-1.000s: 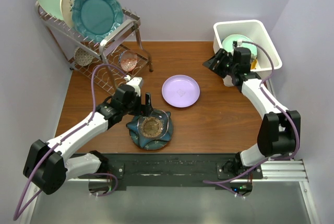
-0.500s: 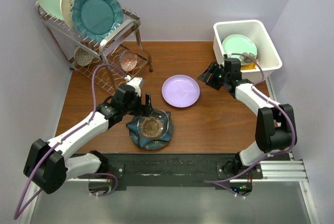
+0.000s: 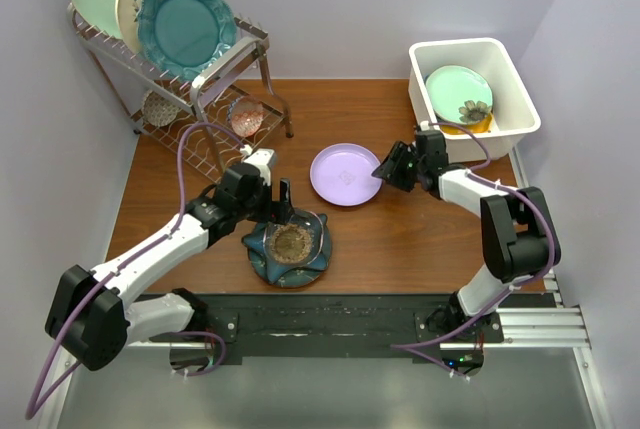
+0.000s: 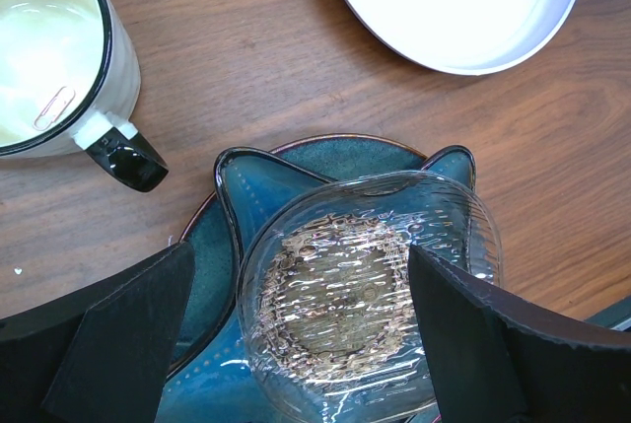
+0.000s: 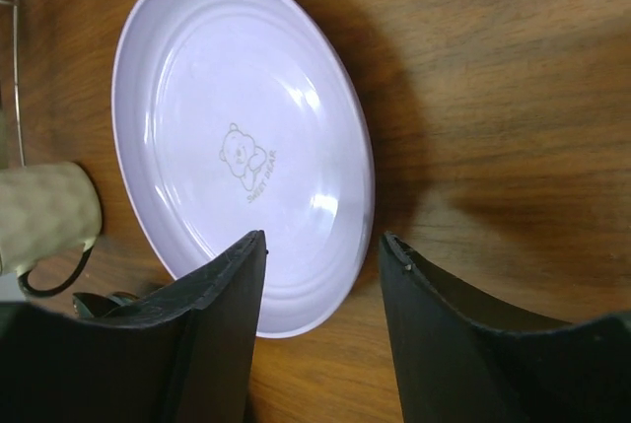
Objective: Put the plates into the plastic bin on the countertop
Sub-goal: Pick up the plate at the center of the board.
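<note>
arms (image 3: 150, 249): white links, black joints | cables (image 3: 179, 174): purple | fingers (image 4: 118, 344): black, wedge-shaped

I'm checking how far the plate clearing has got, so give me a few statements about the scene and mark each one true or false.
1. The purple plate lies flat on the table, outside the bin. True.
2. The bin is empty. False: a green plate lies in it.
3. The right gripper holds the purple plate up in the air. False: its jaws are open on either side of the plate's rim, and the plate rests on the table.
4. The left gripper is open over a glass dish that sits on a dark blue plate. True.
</note>
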Action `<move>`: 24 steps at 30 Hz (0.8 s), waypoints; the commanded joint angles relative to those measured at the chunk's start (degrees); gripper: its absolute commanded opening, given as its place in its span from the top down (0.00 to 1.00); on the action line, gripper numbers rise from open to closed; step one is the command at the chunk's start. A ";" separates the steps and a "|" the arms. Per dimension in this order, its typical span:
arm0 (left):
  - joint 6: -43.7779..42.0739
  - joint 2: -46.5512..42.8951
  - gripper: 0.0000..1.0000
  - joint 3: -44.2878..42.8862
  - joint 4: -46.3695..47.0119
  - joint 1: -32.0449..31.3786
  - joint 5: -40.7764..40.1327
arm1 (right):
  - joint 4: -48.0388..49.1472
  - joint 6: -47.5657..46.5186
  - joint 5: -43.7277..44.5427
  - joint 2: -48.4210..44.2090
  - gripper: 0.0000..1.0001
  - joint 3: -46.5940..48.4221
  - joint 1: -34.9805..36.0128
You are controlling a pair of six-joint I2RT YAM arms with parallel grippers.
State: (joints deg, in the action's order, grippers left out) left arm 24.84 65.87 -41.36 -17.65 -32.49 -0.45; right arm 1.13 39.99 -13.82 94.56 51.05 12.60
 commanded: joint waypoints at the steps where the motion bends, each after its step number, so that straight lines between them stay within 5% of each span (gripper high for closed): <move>1: -0.32 -0.12 0.06 -0.38 1.21 -0.38 -0.17 | 3.88 0.62 1.43 0.71 0.50 -1.65 0.58; 24: -0.23 -0.12 0.06 -0.21 1.13 -0.56 -0.52 | 9.42 2.20 1.96 6.68 0.64 -4.55 2.87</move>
State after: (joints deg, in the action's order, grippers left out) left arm 24.84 65.89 -41.36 -17.67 -32.71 -0.47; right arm 8.60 41.82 -12.75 99.83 47.83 15.11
